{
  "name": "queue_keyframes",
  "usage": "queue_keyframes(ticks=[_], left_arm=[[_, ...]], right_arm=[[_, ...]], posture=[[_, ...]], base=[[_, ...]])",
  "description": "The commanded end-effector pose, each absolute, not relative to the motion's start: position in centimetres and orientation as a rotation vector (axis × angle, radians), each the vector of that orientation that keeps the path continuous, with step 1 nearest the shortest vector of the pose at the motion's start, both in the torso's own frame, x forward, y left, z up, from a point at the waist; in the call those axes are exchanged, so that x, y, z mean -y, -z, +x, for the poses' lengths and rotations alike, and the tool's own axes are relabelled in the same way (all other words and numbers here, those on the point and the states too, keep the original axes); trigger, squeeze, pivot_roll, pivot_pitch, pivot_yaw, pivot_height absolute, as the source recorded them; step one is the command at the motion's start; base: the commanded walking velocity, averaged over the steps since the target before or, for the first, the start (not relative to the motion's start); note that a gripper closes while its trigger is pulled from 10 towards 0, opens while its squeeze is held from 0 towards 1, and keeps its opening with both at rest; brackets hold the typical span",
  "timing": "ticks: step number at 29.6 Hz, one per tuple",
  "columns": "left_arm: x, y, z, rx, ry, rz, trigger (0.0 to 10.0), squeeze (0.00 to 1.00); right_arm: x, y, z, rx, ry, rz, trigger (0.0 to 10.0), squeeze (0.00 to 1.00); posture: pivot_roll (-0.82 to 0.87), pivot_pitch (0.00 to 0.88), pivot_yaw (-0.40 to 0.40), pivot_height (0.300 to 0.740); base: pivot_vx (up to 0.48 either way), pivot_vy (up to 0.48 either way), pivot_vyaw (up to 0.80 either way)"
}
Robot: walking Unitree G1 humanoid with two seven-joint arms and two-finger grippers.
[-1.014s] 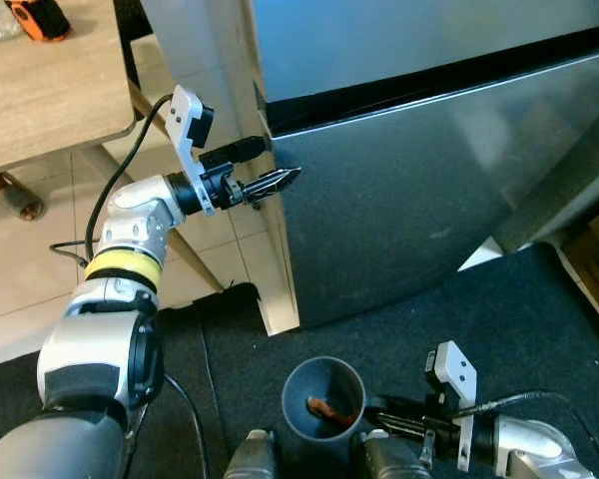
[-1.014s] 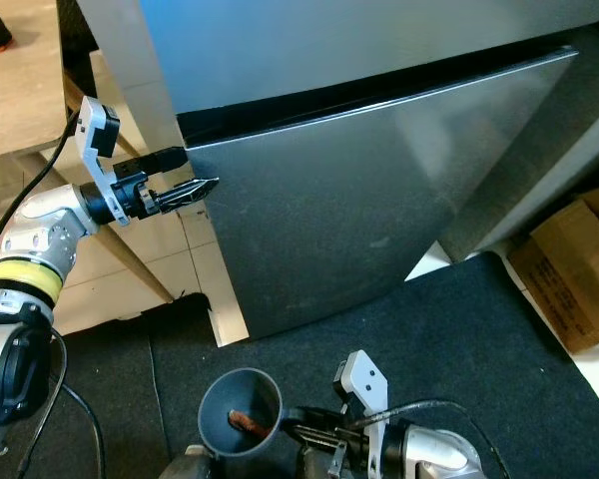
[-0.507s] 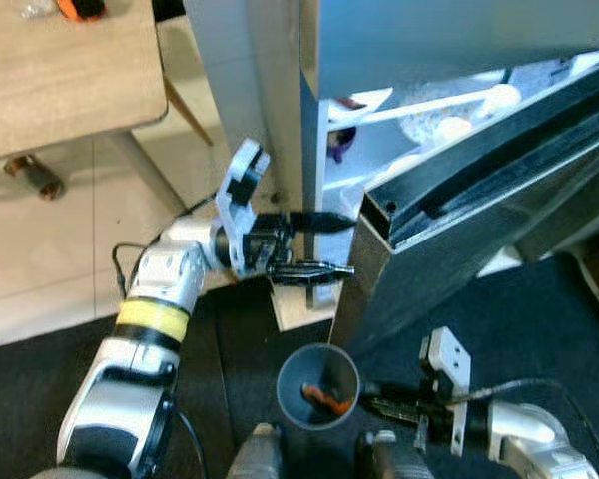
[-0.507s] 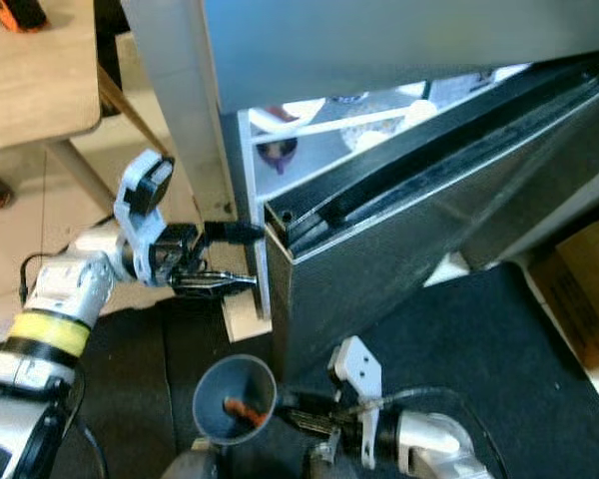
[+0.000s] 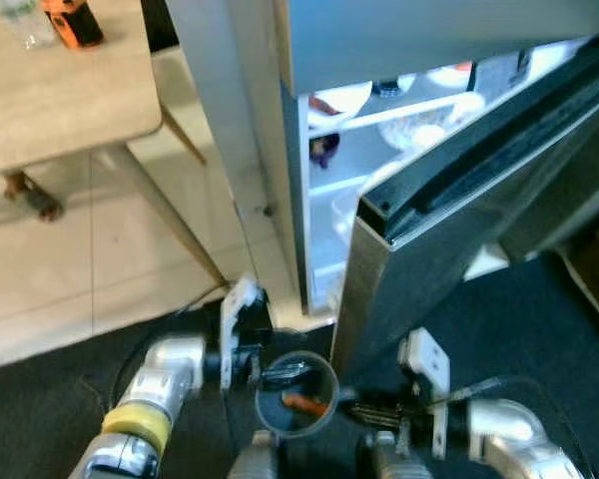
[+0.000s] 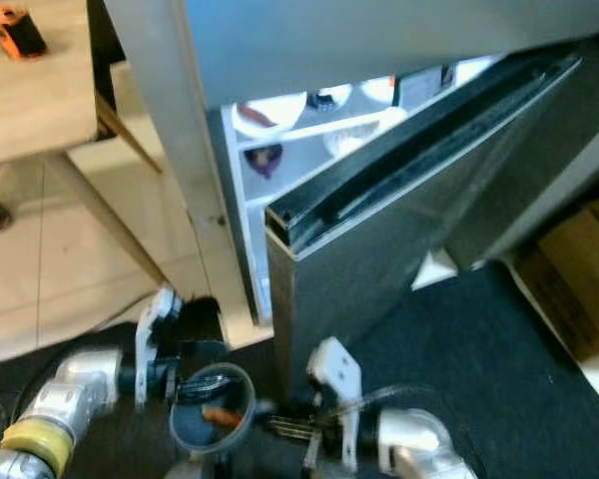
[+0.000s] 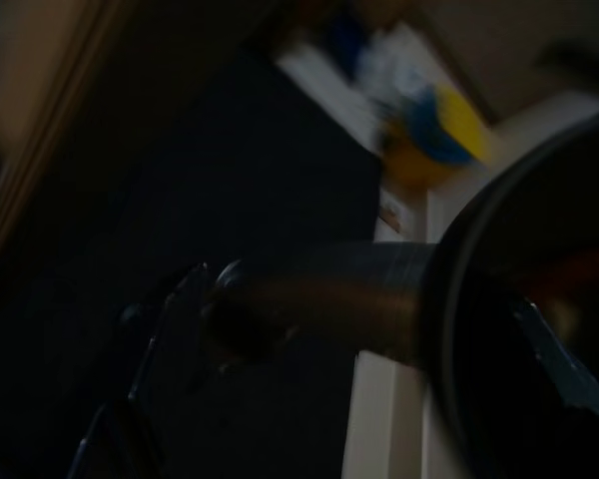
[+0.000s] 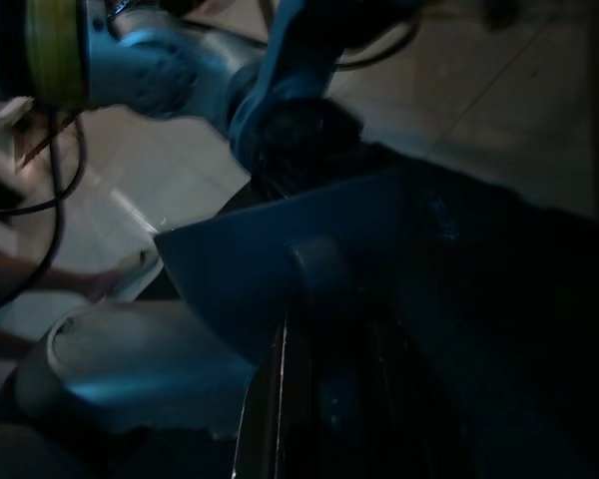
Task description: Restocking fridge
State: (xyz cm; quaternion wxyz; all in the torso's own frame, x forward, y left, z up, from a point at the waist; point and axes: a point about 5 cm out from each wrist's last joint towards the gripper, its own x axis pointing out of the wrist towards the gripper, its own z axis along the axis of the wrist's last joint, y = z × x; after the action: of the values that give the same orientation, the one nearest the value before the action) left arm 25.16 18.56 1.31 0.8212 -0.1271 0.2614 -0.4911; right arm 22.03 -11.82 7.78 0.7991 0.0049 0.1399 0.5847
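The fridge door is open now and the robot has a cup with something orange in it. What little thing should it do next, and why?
Probably close the left gripper on the orange item in the grey cup. Its fingers reach over the cup's rim, the right gripper is at the cup's side, and the fridge door stands ajar with lit shelves waiting.

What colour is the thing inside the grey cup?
Orange, lying in the grey cup; the left eye view shows it best.
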Motion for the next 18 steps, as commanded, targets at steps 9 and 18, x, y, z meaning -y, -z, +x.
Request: queue_keyframes(ticks=[9,18], left_arm=[[-27.1,4.1,19.5,-0.733,0.168,-0.298,10.0,0.0],[-31.1,4.5,16.9,-0.722,-0.195,-0.328,10.0,0.0]], right_arm=[[10.8,-7.9,22.5,-0.272,-1.306,0.002,10.0,0.0],[10.4,-7.6,22.3,-0.285,-1.339,-0.01,10.0,0.0]], posture=[[-0.06,0.223,0.033,0.74],[-0.05,0.214,0.032,0.74]], base=[[0.0,0.0,0.0],[0.0,0.0,0.0]])
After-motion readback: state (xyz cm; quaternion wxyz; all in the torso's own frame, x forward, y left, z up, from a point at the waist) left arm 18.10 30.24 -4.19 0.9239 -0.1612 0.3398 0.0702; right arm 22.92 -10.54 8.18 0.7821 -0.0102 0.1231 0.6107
